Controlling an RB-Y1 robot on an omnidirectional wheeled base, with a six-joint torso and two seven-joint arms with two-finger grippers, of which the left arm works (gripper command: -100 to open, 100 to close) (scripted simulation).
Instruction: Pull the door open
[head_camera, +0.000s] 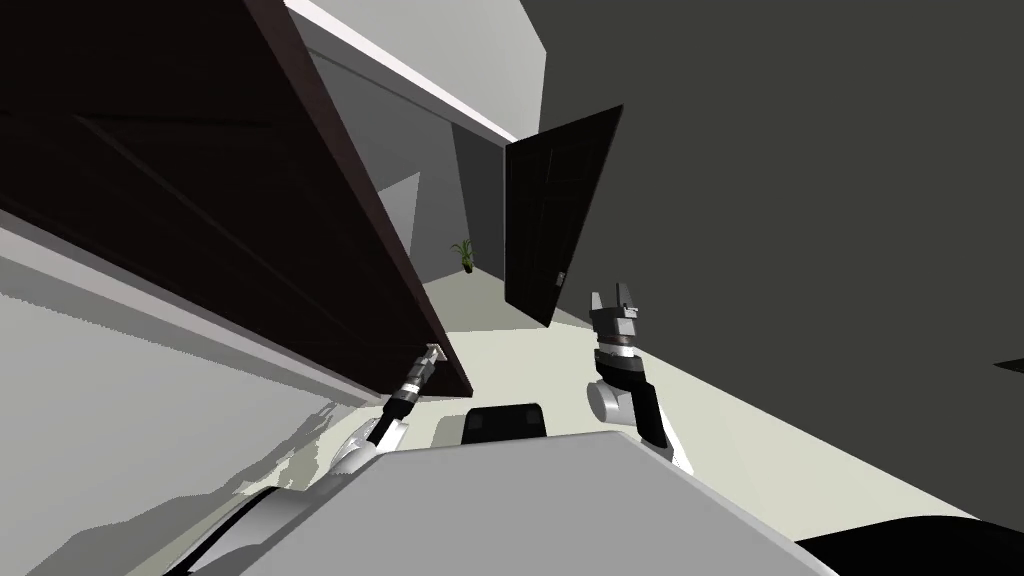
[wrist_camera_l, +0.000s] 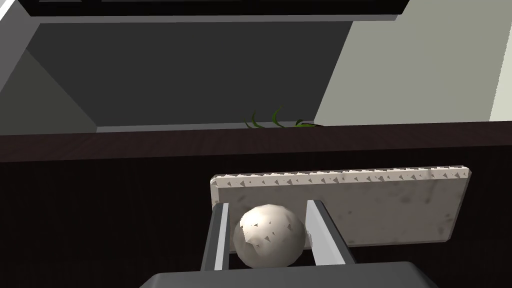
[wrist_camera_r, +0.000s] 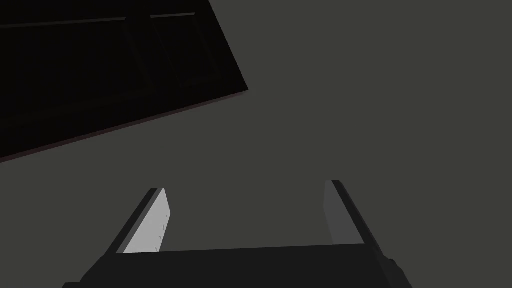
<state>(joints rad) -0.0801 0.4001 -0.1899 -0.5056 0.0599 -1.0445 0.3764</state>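
Observation:
A dark brown door (head_camera: 210, 190) stands ajar at my left, its free edge (wrist_camera_l: 250, 140) turned toward me. My left gripper (head_camera: 432, 352) is at that edge, near the door's lower corner. In the left wrist view its two fingers (wrist_camera_l: 218, 235) press the sides of a round whitish knob (wrist_camera_l: 270, 241), which sits on a pale, worn plate (wrist_camera_l: 390, 210) fixed to the door. My right gripper (head_camera: 616, 300) hangs open in the air at my right, holding nothing, and faces a grey wall.
A second dark door (head_camera: 555, 225) stands open further down the hall, with a small handle (head_camera: 561, 279). A potted plant (head_camera: 464, 256) stands at the hall's far end. Pale floor (head_camera: 520, 360) runs ahead of me. A grey wall (head_camera: 800, 200) closes the right side.

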